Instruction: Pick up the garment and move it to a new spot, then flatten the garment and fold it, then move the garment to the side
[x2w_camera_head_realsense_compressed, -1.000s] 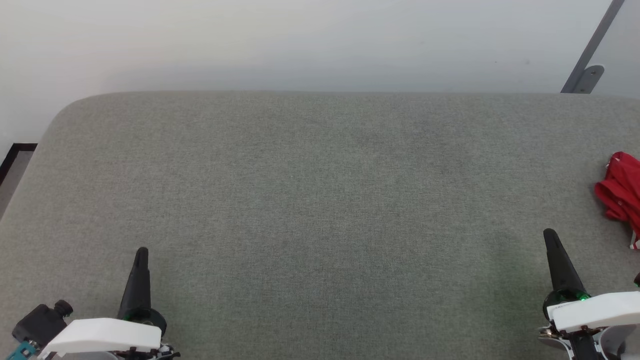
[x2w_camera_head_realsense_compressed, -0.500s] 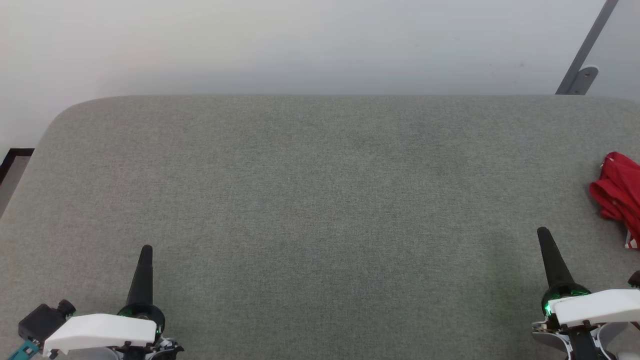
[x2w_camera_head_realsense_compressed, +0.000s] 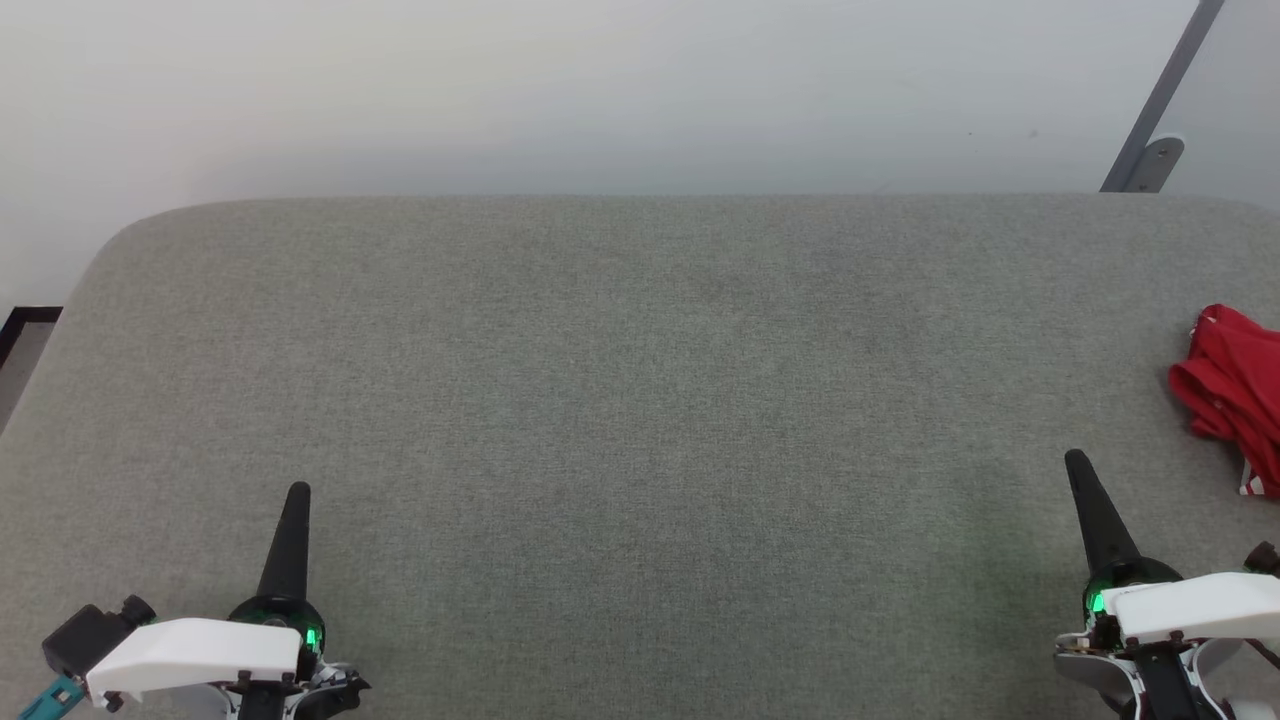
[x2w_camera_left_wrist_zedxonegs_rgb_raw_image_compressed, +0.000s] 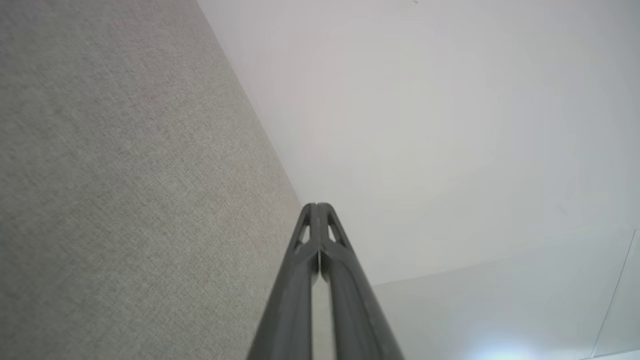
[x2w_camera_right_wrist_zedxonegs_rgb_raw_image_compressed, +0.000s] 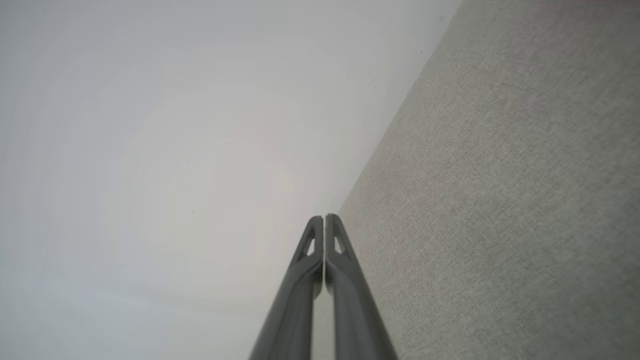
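Garment (x2w_camera_head_realsense_compressed: 1235, 385) is seen crumpled at the table's (x2w_camera_head_realsense_compressed: 640, 400) right edge. Left gripper (x2w_camera_head_realsense_compressed: 298, 492) and right gripper (x2w_camera_head_realsense_compressed: 1075, 460) are held clenched, empty, over the table's near side. Right jaws should be opened before a raised fold is pinched.

left gripper (x2w_camera_head_realsense_compressed: 297, 495): low at 7 o'clock in head view, jaws pressed together, empty, tip pointing 12 o'clock. right gripper (x2w_camera_head_realsense_compressed: 1076, 460): low at 4 o'clock, jaws together, empty, tip leaning toward 11 o'clock. White left wrist housing (x2w_camera_head_realsense_compressed: 195, 648) and right wrist housing (x2w_camera_head_realsense_compressed: 1195, 608) sit behind them. Wrist views: left fingers (x2w_camera_left_wrist_zedxonegs_rgb_raw_image_compressed: 295, 280) and right fingers (x2w_camera_right_wrist_zedxonegs_rgb_raw_image_compressed: 350, 290) touch at the tips.
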